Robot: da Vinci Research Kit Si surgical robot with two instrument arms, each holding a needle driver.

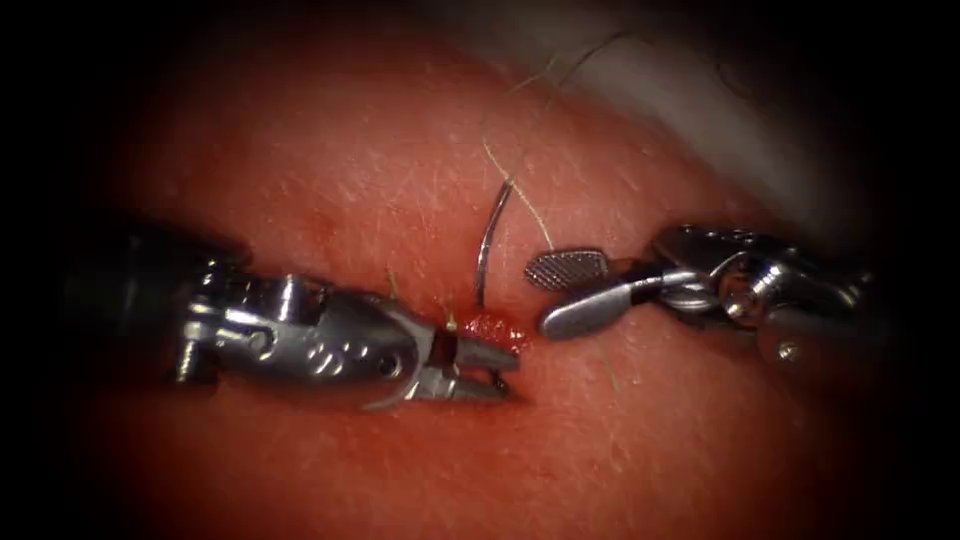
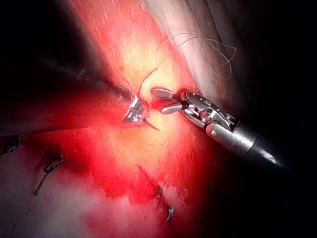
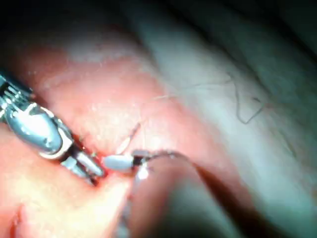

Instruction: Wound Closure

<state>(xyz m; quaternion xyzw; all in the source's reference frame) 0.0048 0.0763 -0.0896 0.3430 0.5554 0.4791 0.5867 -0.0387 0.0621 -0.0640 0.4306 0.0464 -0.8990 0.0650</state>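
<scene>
The curved needle [image 1: 489,240] stands upright in the tissue [image 1: 330,170], its lower part buried at the red, wet cut [image 1: 492,326]. Its tail end points up and carries the pale thread [image 1: 522,200]. My left tool [image 1: 500,376] lies low on the left of the cut, jaws a little open at the cut's edge with the needle's dark tip end seen between them. In the left wrist view a dark needle tip [image 2: 151,126] pokes out beside those jaws [image 2: 134,112]. My right tool [image 1: 560,292] is just right of the needle, jaws open wide and empty.
Loose thread [image 2: 208,47] loops over the pale far edge of the tissue. Earlier stitches [image 2: 48,168] and a knot [image 2: 168,212] sit along the closed part of the cut in the left wrist view.
</scene>
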